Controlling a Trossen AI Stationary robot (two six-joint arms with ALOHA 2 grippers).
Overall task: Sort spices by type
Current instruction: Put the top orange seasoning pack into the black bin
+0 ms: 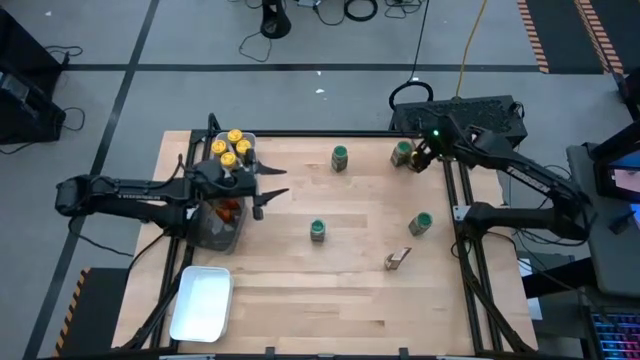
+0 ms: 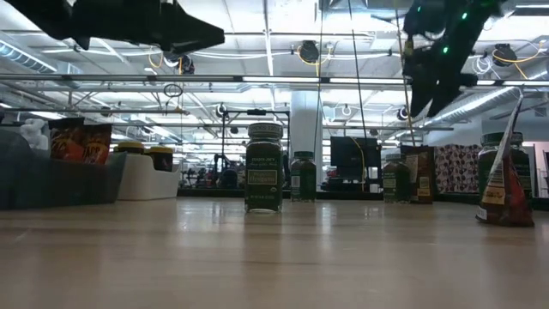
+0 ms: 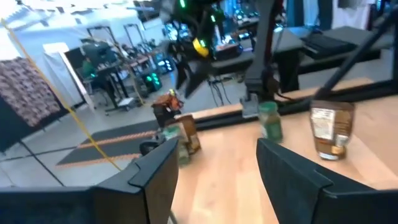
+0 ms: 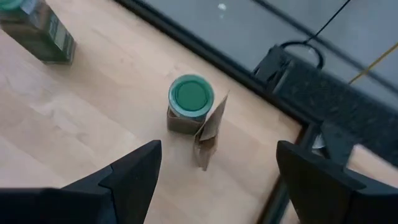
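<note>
Your right hand point(image 4: 214, 171) hovers fingers apart, empty, directly above a green-lidded jar point(image 4: 189, 102) touching a packet point(image 4: 208, 134); left hand point(image 3: 217, 171) spread, empty.

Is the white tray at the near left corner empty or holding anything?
Empty: the white tray shows only bare white inside in the high view.

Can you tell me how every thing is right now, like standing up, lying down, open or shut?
Green-lid jars: four, upright on the table, lids on.
Yellow-lid jars: upright in a tray, lids on.
Packet: alone on the table, leaning.
Second packet: upright against a green-lid jar.
Orange packets: in the grey tray.
White tray: nothing in it.
Left gripper: open, empty.
Right gripper: open, above a jar.
</note>
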